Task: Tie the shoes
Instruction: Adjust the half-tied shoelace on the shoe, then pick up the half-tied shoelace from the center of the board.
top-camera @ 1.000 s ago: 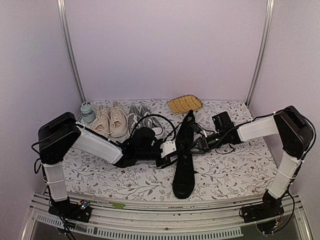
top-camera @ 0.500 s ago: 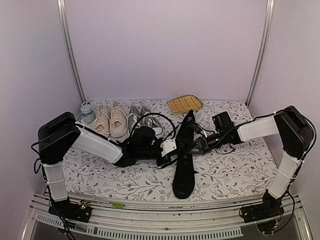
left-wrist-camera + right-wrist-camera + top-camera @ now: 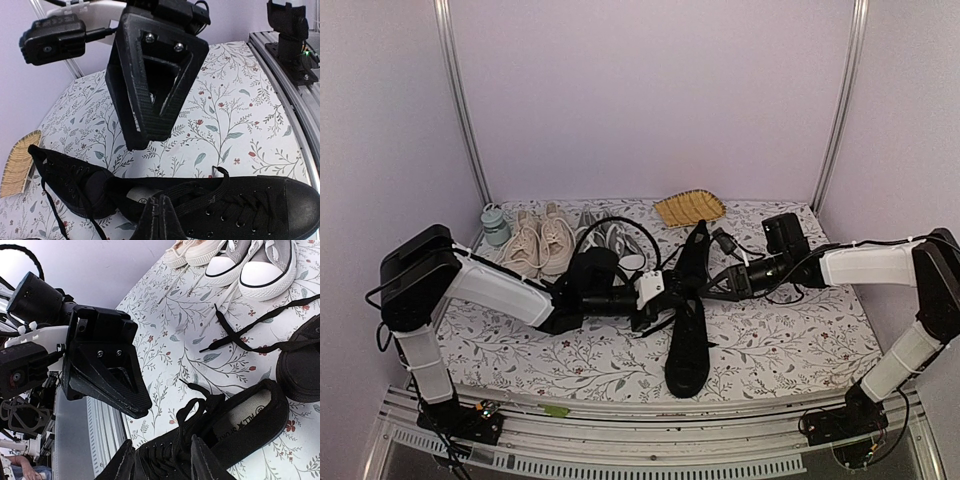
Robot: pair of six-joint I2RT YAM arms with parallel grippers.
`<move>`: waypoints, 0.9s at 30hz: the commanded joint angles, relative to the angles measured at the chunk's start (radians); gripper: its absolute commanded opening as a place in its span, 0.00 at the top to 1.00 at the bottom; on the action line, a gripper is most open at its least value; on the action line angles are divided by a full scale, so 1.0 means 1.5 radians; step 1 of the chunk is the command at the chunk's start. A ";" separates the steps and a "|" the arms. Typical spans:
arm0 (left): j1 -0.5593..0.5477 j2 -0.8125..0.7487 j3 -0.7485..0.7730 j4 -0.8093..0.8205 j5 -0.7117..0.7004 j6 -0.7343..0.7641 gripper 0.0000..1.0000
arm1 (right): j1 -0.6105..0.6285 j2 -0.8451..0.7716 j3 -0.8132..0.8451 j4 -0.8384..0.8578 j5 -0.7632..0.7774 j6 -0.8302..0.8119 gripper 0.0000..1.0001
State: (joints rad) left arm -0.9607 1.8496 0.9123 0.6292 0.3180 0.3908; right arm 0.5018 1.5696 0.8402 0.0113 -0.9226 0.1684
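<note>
- shoes (image 3: 690, 335): black pair, mid-desk, lying in one line along the 12-to-6 axis, far toe to near heel.
- near shoe (image 3: 240, 200): toe toward 6 o'clock, sole down. The mouth is open, with a round print on the insole. Laces are threaded up the front and bunch loosely at the top eyelets.
- far shoe (image 3: 70, 185): heel toward 12 o'clock, close to the basket.
- lace (image 3: 240, 335): loose black ends trail from the far shoe over the desk toward 8 o'clock, crossing each other short of the grey pair.
- left arm (image 3: 500, 290): reaches in from 8 o'clock, low over the desk, ending at the near shoe's 9 o'clock side.
- left jaws: closed tight, tips just over the near shoe's upper lacing. Cannot tell whether a lace is pinched between them.
- right arm (image 3: 865, 265): reaches in from 3 o'clock, ending at the same shoe's opposite side.
- right jaws: parted, fingers (image 3: 125, 462) spread above the laced front of the near shoe, gripping nothing that shows.
- jaws to each other: facing across the near shoe, near but apart.
- desk (image 3: 790, 340): covered in a floral print.
- beige pair (image 3: 542, 243): at 10 o'clock, side by side.
- grey pair (image 3: 260, 265): white toe caps, just beside the beige pair, toward 11 o'clock.
- basket (image 3: 689, 207): yellow, woven, at 12 o'clock by the back wall.
</note>
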 commanded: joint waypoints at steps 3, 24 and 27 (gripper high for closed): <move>0.025 -0.029 -0.012 -0.003 -0.002 -0.041 1.00 | 0.012 -0.031 -0.007 -0.040 0.077 -0.014 0.62; 0.054 0.072 0.047 -0.226 -0.002 0.095 0.43 | 0.115 0.033 -0.047 -0.125 0.200 -0.084 0.50; 0.051 0.097 0.047 -0.218 -0.003 0.097 0.47 | 0.122 0.049 -0.031 -0.121 0.212 -0.084 0.51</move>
State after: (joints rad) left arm -0.8669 1.9583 0.9623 0.3149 0.3244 0.5095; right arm 0.6659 1.6100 0.7567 -0.1795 -0.6392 0.0601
